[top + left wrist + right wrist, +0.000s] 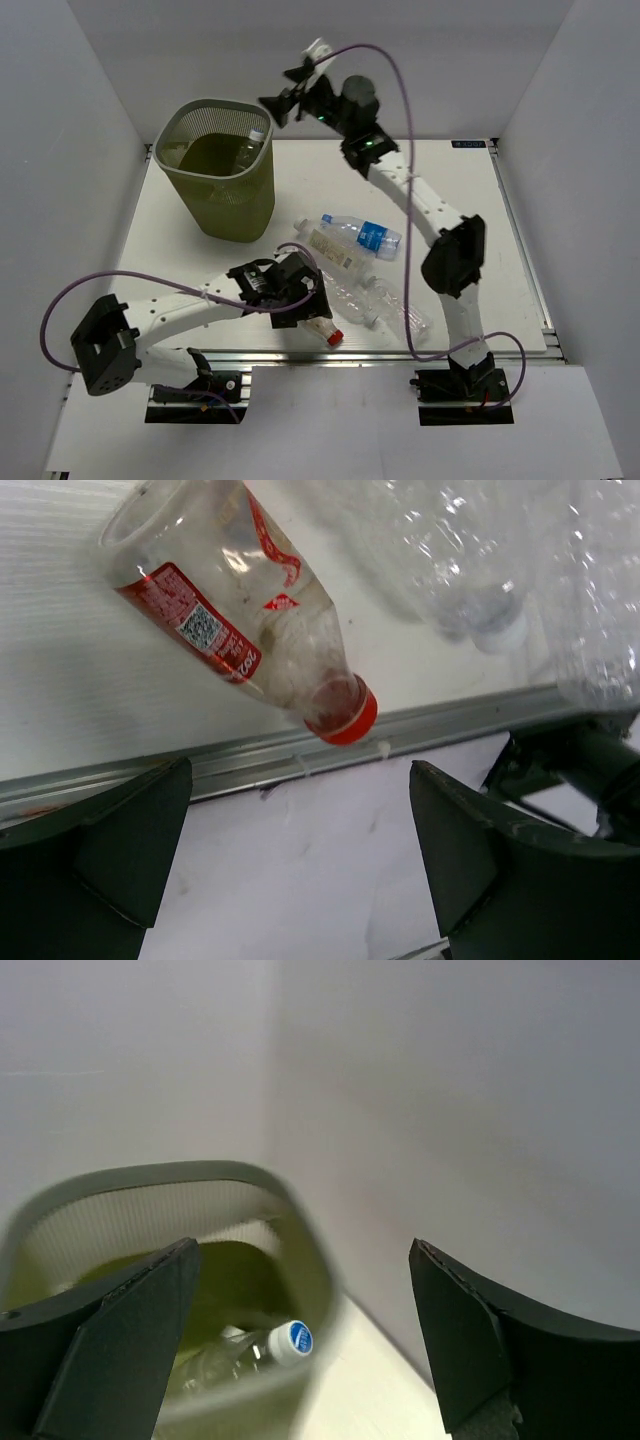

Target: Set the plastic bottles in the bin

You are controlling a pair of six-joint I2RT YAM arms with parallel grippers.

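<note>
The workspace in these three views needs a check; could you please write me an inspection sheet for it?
Surface: white table, aluminium rail along its near edge.
Job's things: olive-green mesh bin at far left, one blue-capped clear plastic bottle inside; blue-labelled bottle, cream-labelled bottle, red-capped bottle and plain crinkled bottles lie on the table.
Clutter: nothing seen.
Grippers: left gripper fingers apart, empty, near the red-capped bottle; right gripper fingers apart, empty, above the bin.
Cables: purple cables loop along both arms.
Surroundings: plain pale walls.
</note>
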